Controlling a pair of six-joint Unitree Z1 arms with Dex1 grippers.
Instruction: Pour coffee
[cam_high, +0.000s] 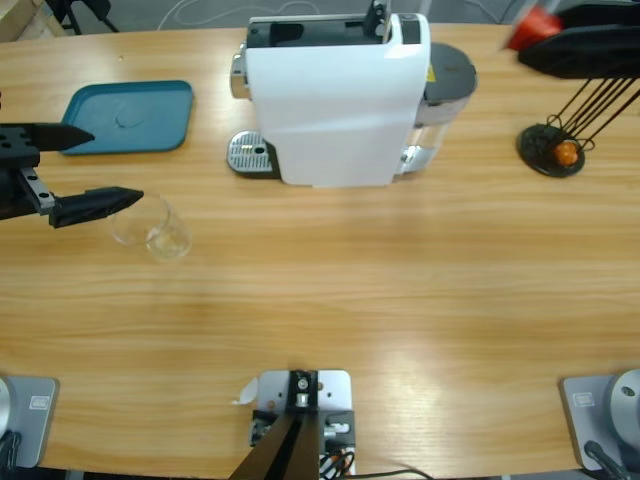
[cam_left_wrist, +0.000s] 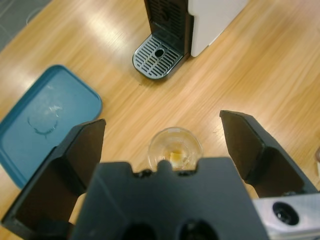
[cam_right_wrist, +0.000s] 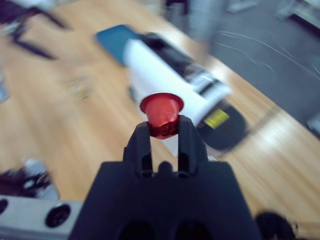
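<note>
No readable writing anywhere — left gripper gapes wide short of the clear drinking glass; right gripper pinches a red capsule.

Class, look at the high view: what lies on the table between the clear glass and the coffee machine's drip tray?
Nothing: between the glass and the drip tray there is only bare wooden table. The left wrist view shows the same.

A long wooden table of pale, straight-grained planks fills nearly every view, with soft glare lying on it ahead of the left jaws. Beyond its far edge runs a grey floor, where thin pale cables trail, far past the right jaws. Dark furniture legs stand there.
</note>
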